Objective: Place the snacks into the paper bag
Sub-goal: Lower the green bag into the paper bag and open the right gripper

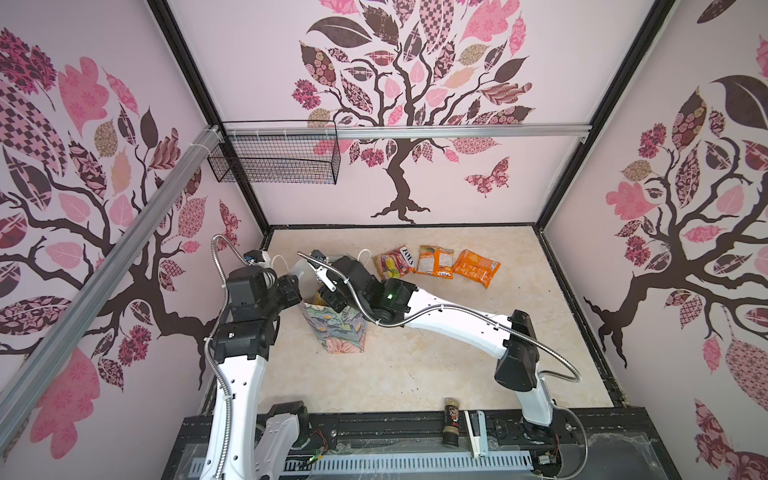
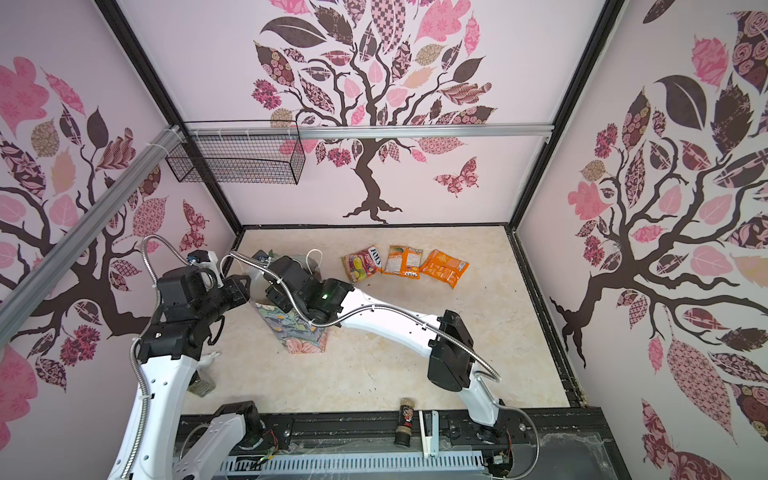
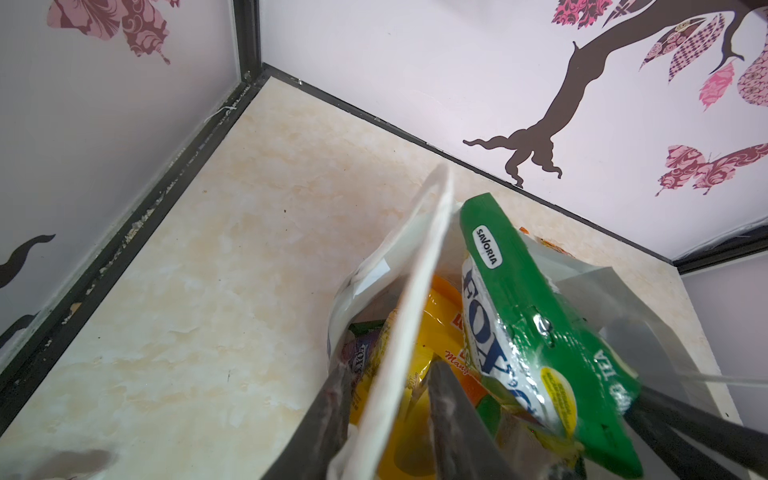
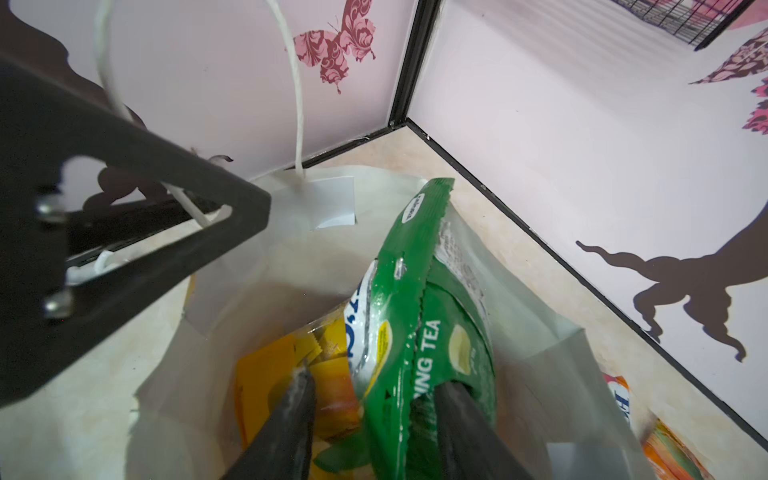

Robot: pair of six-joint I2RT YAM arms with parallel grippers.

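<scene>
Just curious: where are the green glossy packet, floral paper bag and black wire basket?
Green glossy packet [image 4: 395,291]: right wrist view, creased middle.
Floral paper bag [image 1: 338,332]: in a top view, printed outer wall.
Black wire basket [image 1: 274,160]: in a top view, front mesh.

Packet [image 4: 407,332] inside paper bag [image 1: 338,332], three packets [image 1: 436,264] on table [image 1: 415,370] behind-right

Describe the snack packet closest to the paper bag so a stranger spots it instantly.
Find the tall floral paper bag on the table. Right of its mouth, toward the back wall, three packets lie in a row; the target packet is the end one nearest the bag. The middle packet and far packet are orange; it alone is red with yellow fruit.
</scene>
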